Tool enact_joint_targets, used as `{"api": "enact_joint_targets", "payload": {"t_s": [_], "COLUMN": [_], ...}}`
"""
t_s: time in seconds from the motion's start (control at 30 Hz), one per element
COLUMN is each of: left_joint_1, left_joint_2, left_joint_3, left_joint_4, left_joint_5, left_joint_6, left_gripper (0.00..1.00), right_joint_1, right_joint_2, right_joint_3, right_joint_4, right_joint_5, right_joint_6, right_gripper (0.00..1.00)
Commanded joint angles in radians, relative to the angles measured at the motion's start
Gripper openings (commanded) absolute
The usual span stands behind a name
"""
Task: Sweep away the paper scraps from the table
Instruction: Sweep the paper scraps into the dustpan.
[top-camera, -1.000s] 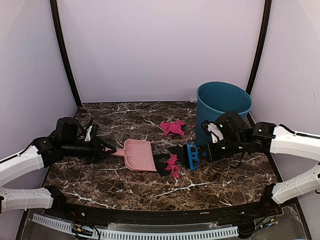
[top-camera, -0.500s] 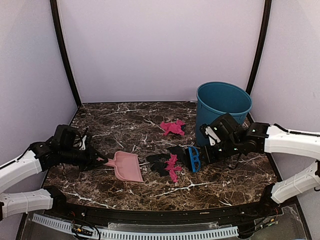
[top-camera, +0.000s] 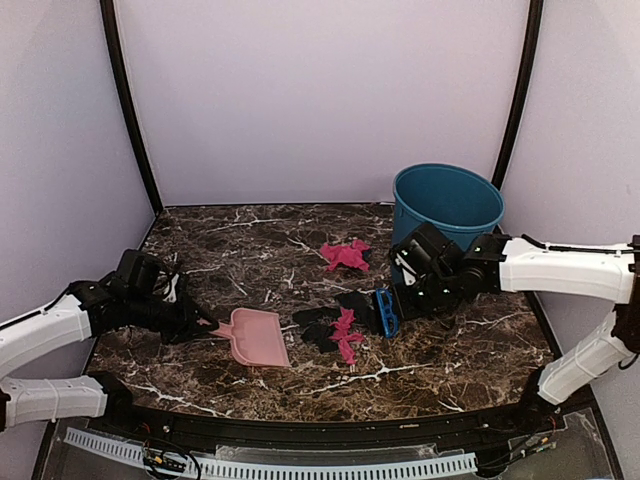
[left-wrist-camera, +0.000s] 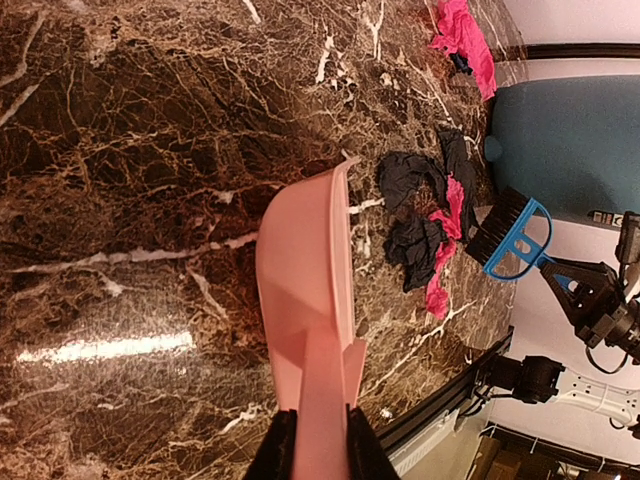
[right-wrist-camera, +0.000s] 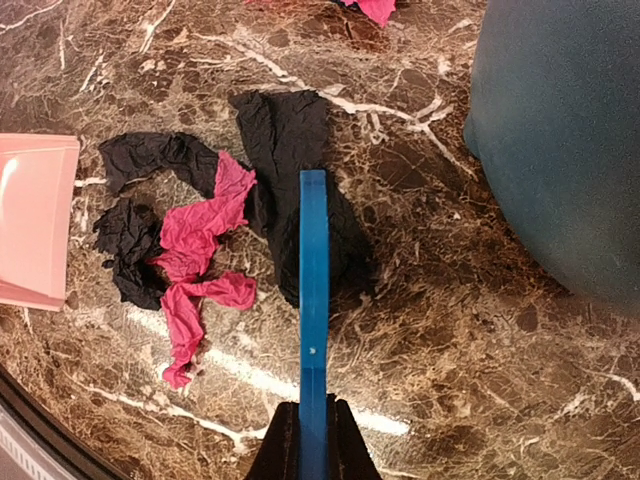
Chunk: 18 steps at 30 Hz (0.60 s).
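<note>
Top external view: the left tool (top-camera: 205, 322) is clenched on the handle of the pink dustpan (top-camera: 258, 338), and the mouth of the dustpan is turned toward 3 o'clock. A little apart from this mouth, near the middle of the surface (top-camera: 220, 240), lies a pile of paper scraps (top-camera: 335, 325), some black and some magenta. At 3 o'clock of the pile, the right tool (top-camera: 398, 306) is grasping the blue brush (top-camera: 385, 312) by its handle. In the right wrist view the brush head stands over a black scrap. A smaller bunch of magenta scraps (top-camera: 346, 254) lies at 12 o'clock of the pile. The teal bin (top-camera: 447, 205) stands at 2 o'clock, near this bunch.
</note>
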Motion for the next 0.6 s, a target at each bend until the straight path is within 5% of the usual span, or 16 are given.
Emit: {"api": "enact_joint_targets", "payload": {"t_s": [0.0,0.57], "left_joint_1": [0.007,0.008], "left_joint_2": [0.095,0.218], "left_joint_3": [0.021,0.034], "left_joint_4": [0.038,0.117], "left_joint_5": [0.024,0.069], "left_joint_6": [0.046,0.070], "left_gripper": [0.00,0.00], "right_joint_1": [-0.006,-0.006], "right_joint_2": [0.059,0.243], "right_joint_3": [0.092,0.308], "right_joint_4": [-0.047,-0.197], "right_joint_5": [0.093,0.249], "right_joint_6": [0.011,-0.040], "right_gripper": [0.00,0.00]}}
